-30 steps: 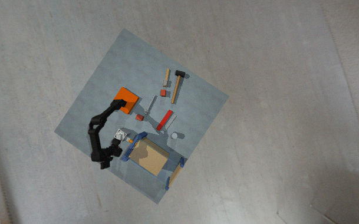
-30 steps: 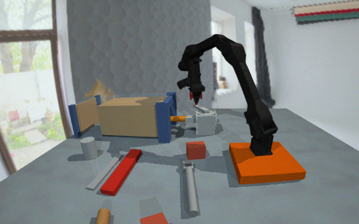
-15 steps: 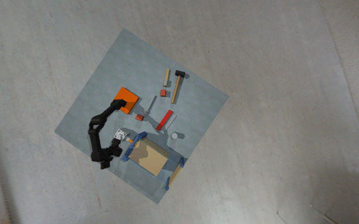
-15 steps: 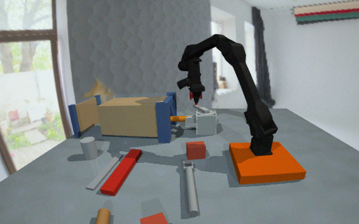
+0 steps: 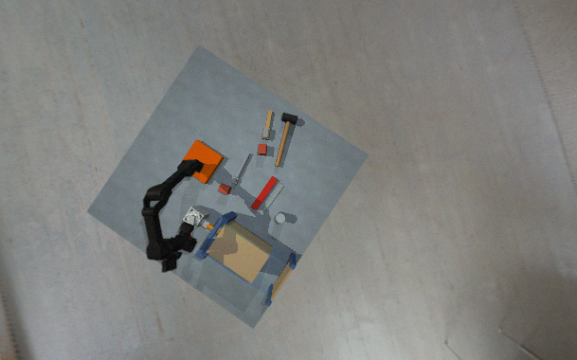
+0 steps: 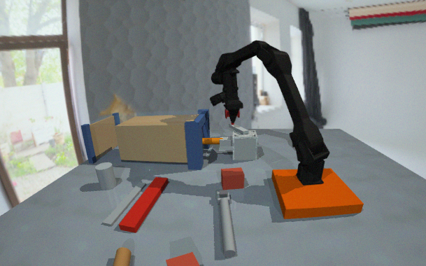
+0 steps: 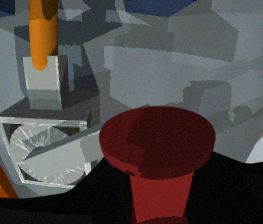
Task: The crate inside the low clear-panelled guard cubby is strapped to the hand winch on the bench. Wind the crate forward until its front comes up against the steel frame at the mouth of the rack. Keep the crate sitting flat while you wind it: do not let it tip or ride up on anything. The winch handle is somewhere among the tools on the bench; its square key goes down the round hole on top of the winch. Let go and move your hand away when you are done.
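The tan crate sits flat in the clear-panelled cubby. Its front meets the blue frame at the mouth, with no gap that I can make out. An orange strap runs from there to the pale winch. The handle's grey crank arm lies across the winch top; its key is hidden. My gripper is shut on the stem of the handle's red knob, beside the winch.
A red block, a grey wrench-like tool, a red bar and a grey cylinder lie nearby. A hammer lies farther off. A tan end panel stands behind the crate.
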